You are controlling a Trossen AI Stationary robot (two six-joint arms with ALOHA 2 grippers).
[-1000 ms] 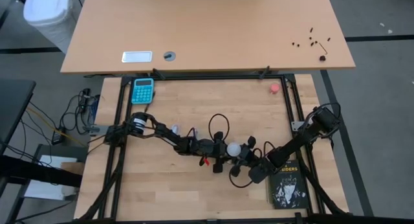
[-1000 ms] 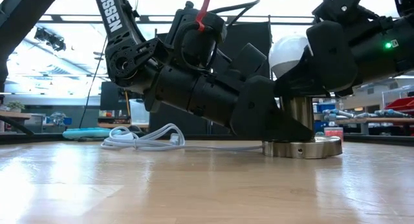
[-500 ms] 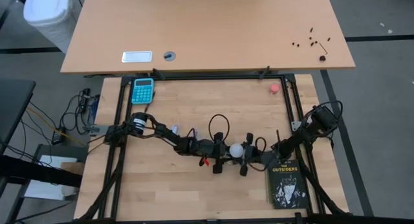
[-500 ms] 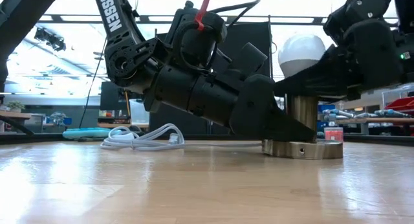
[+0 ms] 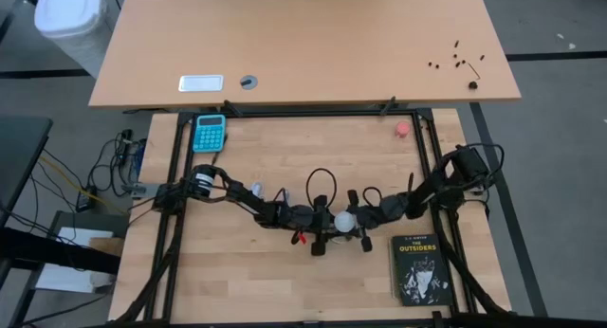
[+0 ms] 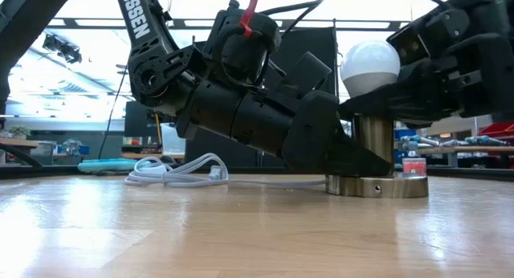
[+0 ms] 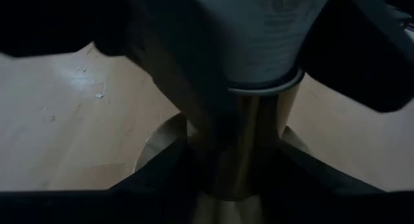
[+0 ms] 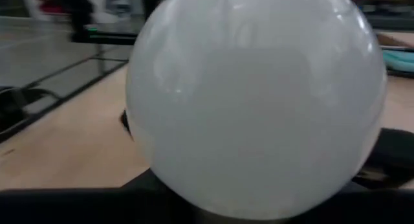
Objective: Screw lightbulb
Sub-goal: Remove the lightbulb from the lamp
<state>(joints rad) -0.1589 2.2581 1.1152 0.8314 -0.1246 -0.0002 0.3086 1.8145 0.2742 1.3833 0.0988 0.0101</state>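
The white frosted lightbulb (image 5: 343, 220) stands upright on the brass stem (image 6: 375, 137) of the round silvery socket disc (image 6: 376, 184), near the middle of the table. My left gripper (image 5: 327, 226) comes from the table's left, low, and is shut on the stem. My right gripper (image 5: 358, 221) comes from the right and is shut on the lightbulb (image 6: 371, 65), which fills the right wrist view (image 8: 259, 101). The socket's white coiled cord (image 6: 181, 169) lies on the table behind. My left gripper pinches the socket's brass stem (image 7: 252, 140) between its two fingers, just under the bulb's neck. The fingers (image 6: 337, 153) come level from the table's left, close above the disc. The disc rests flat on the table. My right gripper holds the lightbulb by its lower, narrowing part (image 6: 377, 91), one finger on each side. It comes nearly level from the table's right. The bulb stands upright with its base in the socket; the gripper's own body hides the pads.
A black book (image 5: 418, 268) lies near the front right, close to my right arm. A blue calculator (image 5: 210, 132) lies at the far left and a small pink-red round object (image 5: 403, 129) at the far right. A black frame (image 5: 285, 113) rims the table.
My right arm has swung from over the book toward the table's far edge, and its gripper has turned about the lightbulb while staying at it. The bulb stays upright on the socket. My left gripper has kept its hold on the stem.
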